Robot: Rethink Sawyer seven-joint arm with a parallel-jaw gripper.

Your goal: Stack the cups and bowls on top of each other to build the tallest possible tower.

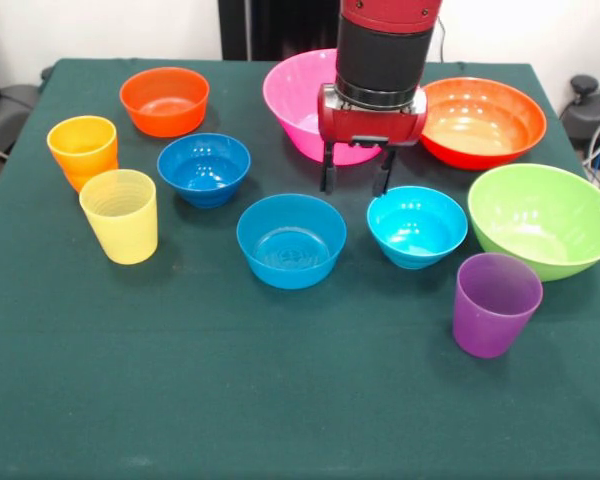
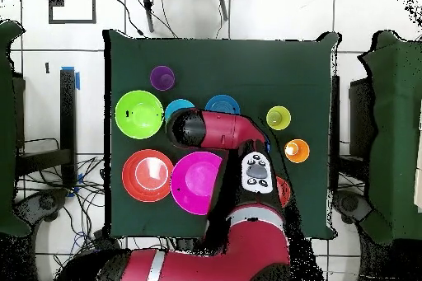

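All pieces stand apart on the green table; nothing is stacked. In the front view the orange cup (image 1: 83, 148) and yellow cup (image 1: 120, 215) are at the left, and the purple cup (image 1: 495, 303) at the right. The small bowls are orange-red (image 1: 164, 100), dark blue (image 1: 204, 168), mid-blue (image 1: 291, 240) and cyan (image 1: 417, 226). The large bowls are pink (image 1: 300, 95), orange-red (image 1: 485, 120) and lime green (image 1: 543, 218). My gripper (image 1: 355, 185) is open and empty. It hangs in front of the pink bowl, between the mid-blue and cyan bowls and behind them.
In the overhead view my arm (image 2: 222, 129) covers the dark blue bowl and part of the cyan bowl (image 2: 175, 110). The table cloth (image 1: 230, 400) has free room along the near edge in the front view. Chairs stand at the table's sides.
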